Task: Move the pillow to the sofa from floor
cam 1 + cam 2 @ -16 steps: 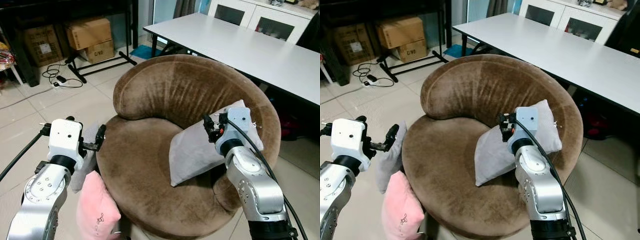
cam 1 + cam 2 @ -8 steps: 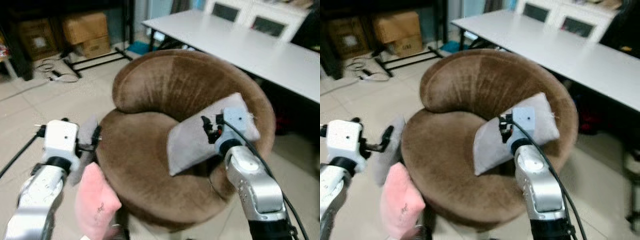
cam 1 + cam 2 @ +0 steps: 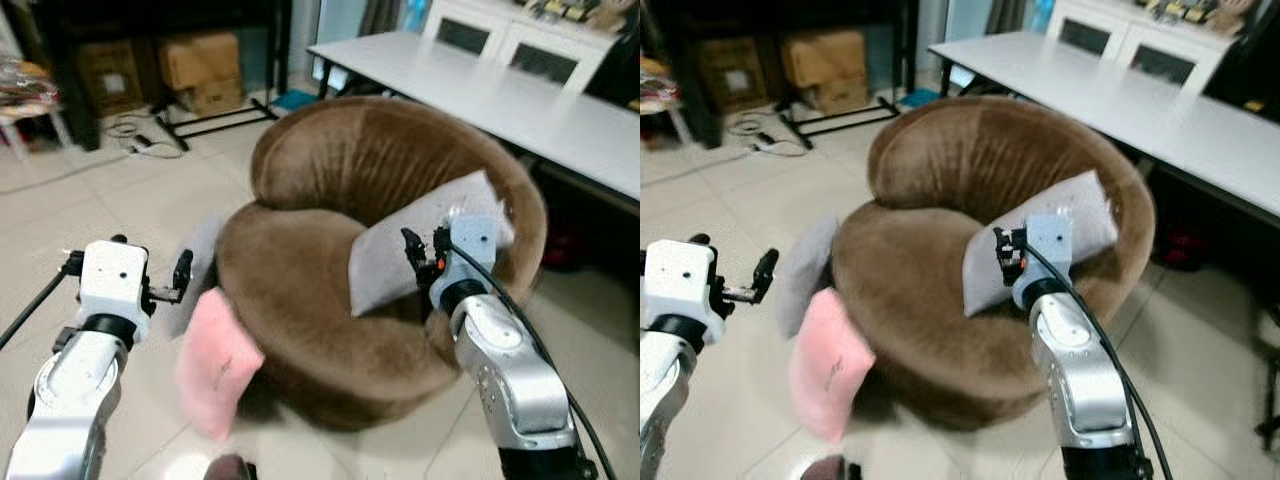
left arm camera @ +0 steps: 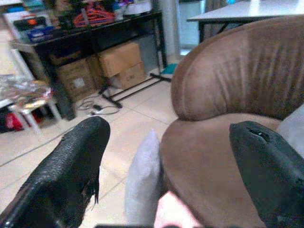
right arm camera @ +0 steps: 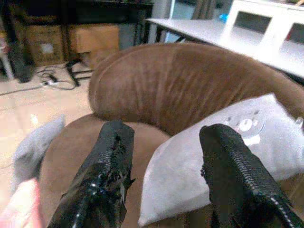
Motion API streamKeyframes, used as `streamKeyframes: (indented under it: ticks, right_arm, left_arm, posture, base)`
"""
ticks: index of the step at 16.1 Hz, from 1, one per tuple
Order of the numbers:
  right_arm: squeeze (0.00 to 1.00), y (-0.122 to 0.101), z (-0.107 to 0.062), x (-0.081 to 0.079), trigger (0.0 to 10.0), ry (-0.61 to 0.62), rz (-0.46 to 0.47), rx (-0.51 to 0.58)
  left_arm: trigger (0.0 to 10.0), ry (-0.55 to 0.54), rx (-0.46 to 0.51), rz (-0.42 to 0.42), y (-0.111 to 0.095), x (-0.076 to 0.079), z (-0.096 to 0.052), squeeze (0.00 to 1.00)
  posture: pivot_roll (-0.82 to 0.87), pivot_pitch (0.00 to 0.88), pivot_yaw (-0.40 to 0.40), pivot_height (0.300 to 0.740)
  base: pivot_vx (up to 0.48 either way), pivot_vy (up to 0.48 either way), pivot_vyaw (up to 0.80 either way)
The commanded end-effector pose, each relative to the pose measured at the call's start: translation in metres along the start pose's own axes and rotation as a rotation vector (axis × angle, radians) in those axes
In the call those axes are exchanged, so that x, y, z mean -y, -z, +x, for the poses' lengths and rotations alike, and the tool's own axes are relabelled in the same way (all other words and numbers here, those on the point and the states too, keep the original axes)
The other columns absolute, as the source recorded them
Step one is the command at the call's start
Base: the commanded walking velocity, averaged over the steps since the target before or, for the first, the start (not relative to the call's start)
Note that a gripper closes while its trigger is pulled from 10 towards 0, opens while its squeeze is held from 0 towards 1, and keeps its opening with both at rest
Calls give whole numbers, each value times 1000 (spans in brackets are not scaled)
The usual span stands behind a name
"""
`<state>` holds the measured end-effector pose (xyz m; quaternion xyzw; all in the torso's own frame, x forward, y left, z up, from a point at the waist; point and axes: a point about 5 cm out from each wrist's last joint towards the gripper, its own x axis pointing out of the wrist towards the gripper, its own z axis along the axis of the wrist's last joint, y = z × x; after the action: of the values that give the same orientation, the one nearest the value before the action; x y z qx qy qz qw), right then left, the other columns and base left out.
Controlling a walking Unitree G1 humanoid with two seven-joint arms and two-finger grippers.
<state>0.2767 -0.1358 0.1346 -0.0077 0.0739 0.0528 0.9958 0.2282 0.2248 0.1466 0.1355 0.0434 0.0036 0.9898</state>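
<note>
A round brown sofa chair (image 3: pixel 330 180) stands ahead of me. One grey pillow (image 3: pixel 385 265) lies on its seat, propped against the right armrest. A pink pillow (image 3: pixel 215 360) and a second grey pillow (image 3: pixel 198 268) stand on the tiled floor, leaning against the sofa's left side. My left gripper (image 4: pixel 168 137) is open and empty, held a little left of the two floor pillows. Just in front of the pillow on the seat, my right gripper (image 5: pixel 164 142) is open, with nothing between its fingers.
A long white table (image 3: pixel 480 90) runs along the right behind the sofa. Cardboard boxes (image 3: pixel 205 65) sit under a black rack at the back left, with cables (image 3: pixel 135 140) on the floor. Bare tile floor (image 3: pixel 120 200) lies to the left.
The whole picture has shifted and the sofa looks farther off, so the camera has moved back. Both grippers stay open; the pillows lie where they were.
</note>
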Motion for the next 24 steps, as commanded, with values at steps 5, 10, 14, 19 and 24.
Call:
streamKeyframes:
  ticks: [5, 10, 14, 19, 24]
  right_arm:
    - [0, 0, 2, 1, 10000, -8, -10, -4]
    - [0, 1, 3, -1, 10000, -21, -18, -7]
    - [0, 1, 2, -3, 10000, -38, -22, -2]
    - [0, 0, 2, -6, 10000, -59, 15, -5]
    - [0, -2, 0, -4, 10000, -53, 49, -1]
  left_arm:
    - [10000, 0, 17, -23, -2, 0, -1, 0]
    - [10000, 1, 18, -26, -1, 0, -3, 0]
    - [10000, 5, 18, -27, -1, 0, -3, 0]
    - [10000, 14, 21, -26, -1, 1, -3, 0]
    - [10000, 24, 22, -23, 0, 2, -4, 0]
  posture:
    - [49, 0, -96, 740]
    - [56, 0, -98, 740]
    - [55, 0, -97, 740]
    - [52, 0, -99, 740]
    - [51, 0, -99, 740]
  base:
    - [0, 52, 0]
    - [0, 342, 0]
    - [0, 355, 0]
    - [0, 357, 0]
    - [0, 356, 0]
